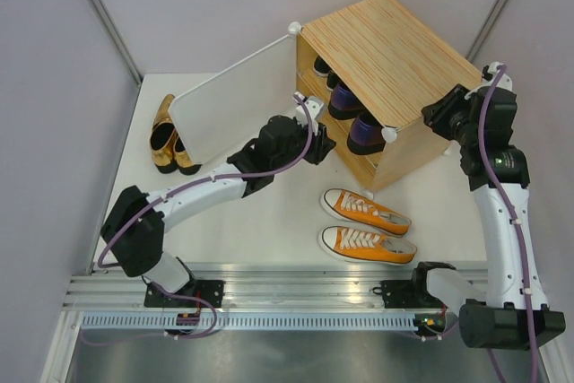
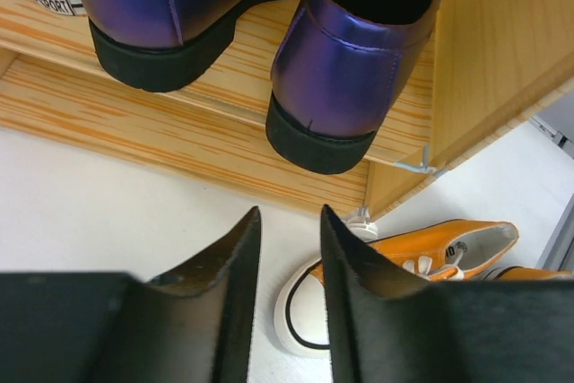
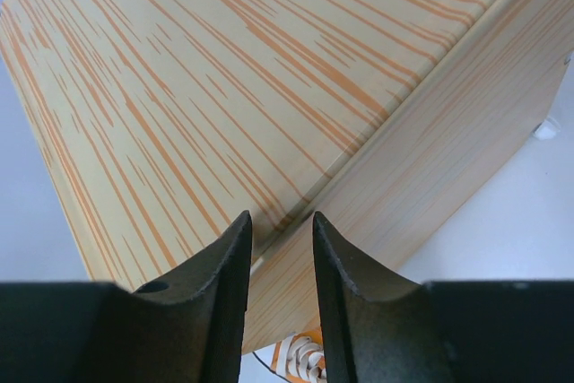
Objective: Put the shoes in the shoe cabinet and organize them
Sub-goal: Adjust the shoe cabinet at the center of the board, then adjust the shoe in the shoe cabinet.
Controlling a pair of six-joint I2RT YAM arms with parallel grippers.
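White worktop [image 1: 269, 217], grey walls, cabinet [image 1: 395, 47] at far right corner, loafers [image 2: 345, 87] inside just beyond left gripper [image 2: 290, 211], jaws apart and empty, right gripper [image 3: 281, 217] jaws apart at cabinet's top edge.

Robot lab cell, plain grey walls [image 1: 54, 87], alu rail [image 1: 296, 293], white tabletop [image 1: 278, 230]

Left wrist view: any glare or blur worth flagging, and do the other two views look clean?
Left wrist view: soft sheen on the purple loafers, nothing blown out; the near fingers are dark and slightly soft. Right wrist view: cabinet grain crisp, evenly lit. Top external view: sharp, diffuse light, only faint shadows beside the orange sneakers.
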